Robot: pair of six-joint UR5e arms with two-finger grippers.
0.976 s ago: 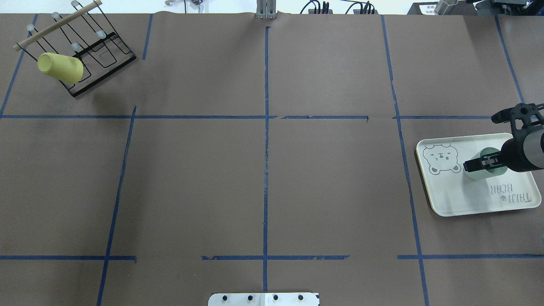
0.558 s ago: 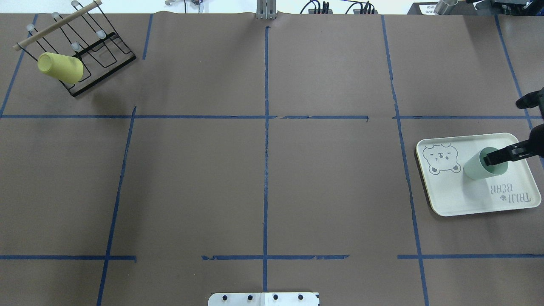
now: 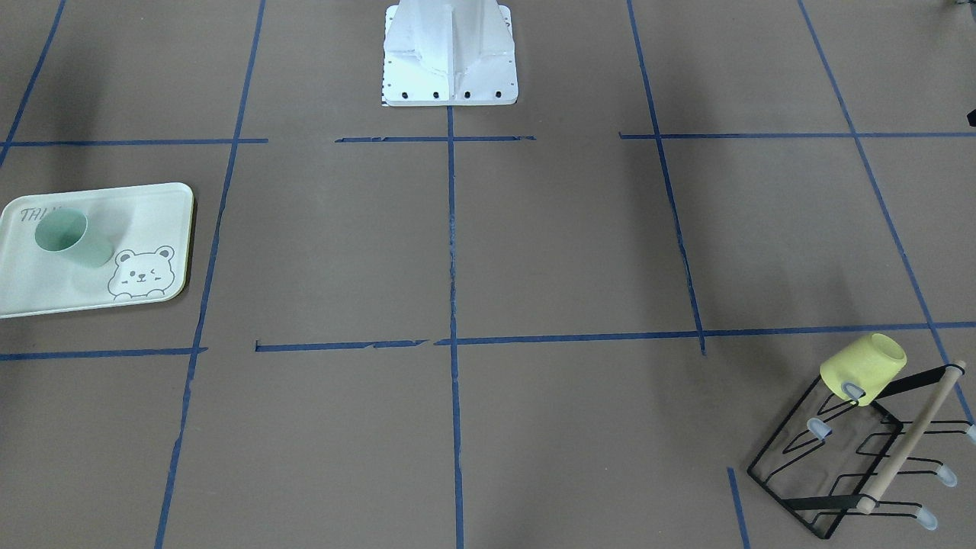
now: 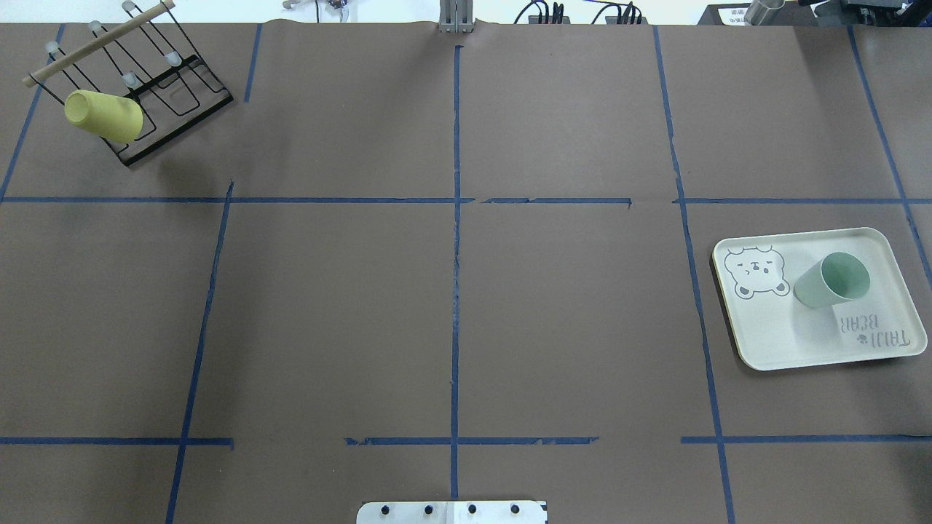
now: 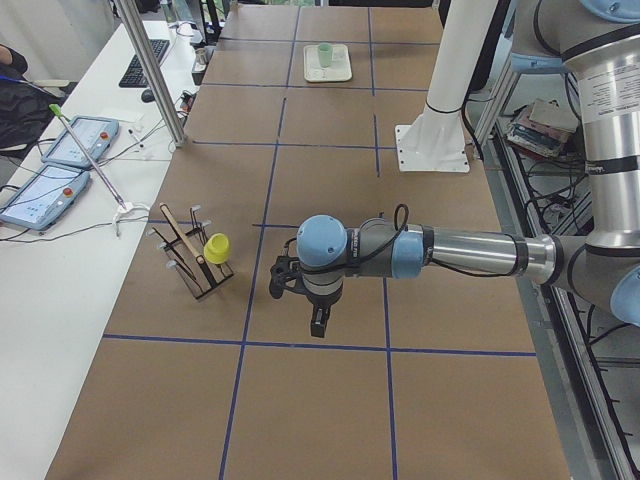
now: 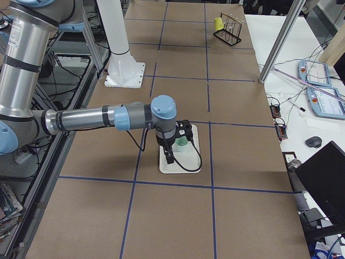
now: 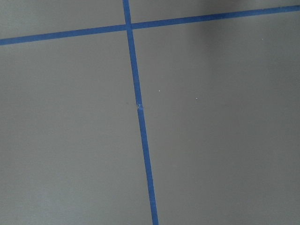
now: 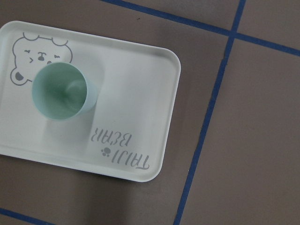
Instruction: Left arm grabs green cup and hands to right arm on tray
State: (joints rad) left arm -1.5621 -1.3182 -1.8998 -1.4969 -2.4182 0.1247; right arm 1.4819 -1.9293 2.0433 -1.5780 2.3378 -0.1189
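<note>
My right gripper (image 6: 169,157) hangs over the tray (image 4: 783,338) at the right end of the table (image 4: 328,306). I cannot tell how wide its jaws stand, though nothing grips the green cup (image 4: 831,280). The cup stands upright on the tray, mouth up, between the bear drawing (image 4: 757,273) and the lettering (image 4: 874,331). It is pale mint outside and darker green inside. My left gripper (image 5: 317,322) points down over bare table toward the left end, its jaws too small to judge.

Smooth plastic green cup (image 4: 830,280), matt tray (image 4: 786,335)
</note>
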